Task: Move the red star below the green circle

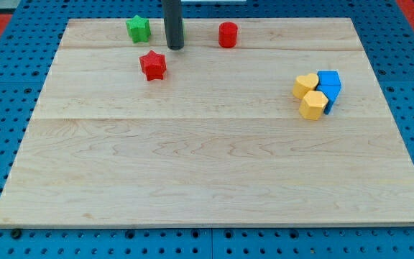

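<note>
My tip [174,47] is only a rod end; there is no gripper to spread or pinch. It stands near the top of the surface [207,180], just up and right of the red star [153,65], apparently not touching it, so a push from here would send the star down-left. One green block [139,29] looks star-shaped; another is mostly hidden behind the rod. The red cylinder [227,34] stands to the right.
</note>
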`<state>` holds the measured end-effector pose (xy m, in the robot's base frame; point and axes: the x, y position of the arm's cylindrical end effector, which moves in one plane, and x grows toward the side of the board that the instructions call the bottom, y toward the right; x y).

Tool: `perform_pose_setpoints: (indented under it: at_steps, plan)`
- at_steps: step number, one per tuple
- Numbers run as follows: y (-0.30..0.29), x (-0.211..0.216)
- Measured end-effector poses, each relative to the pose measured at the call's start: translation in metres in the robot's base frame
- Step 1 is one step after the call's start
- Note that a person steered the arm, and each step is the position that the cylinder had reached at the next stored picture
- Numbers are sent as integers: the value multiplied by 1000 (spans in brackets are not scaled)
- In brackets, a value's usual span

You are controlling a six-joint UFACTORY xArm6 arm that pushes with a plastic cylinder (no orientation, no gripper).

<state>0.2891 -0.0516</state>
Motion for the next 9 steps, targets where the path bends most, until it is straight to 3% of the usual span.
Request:
perform_pose_setpoints:
  at_steps: [1,2,5,6,8,9]
  plan:
    - [-7,63]
    - [-44,88]
    - [-100,50]
    - [-66,37]
    - [-56,65]
    - [-26,56]
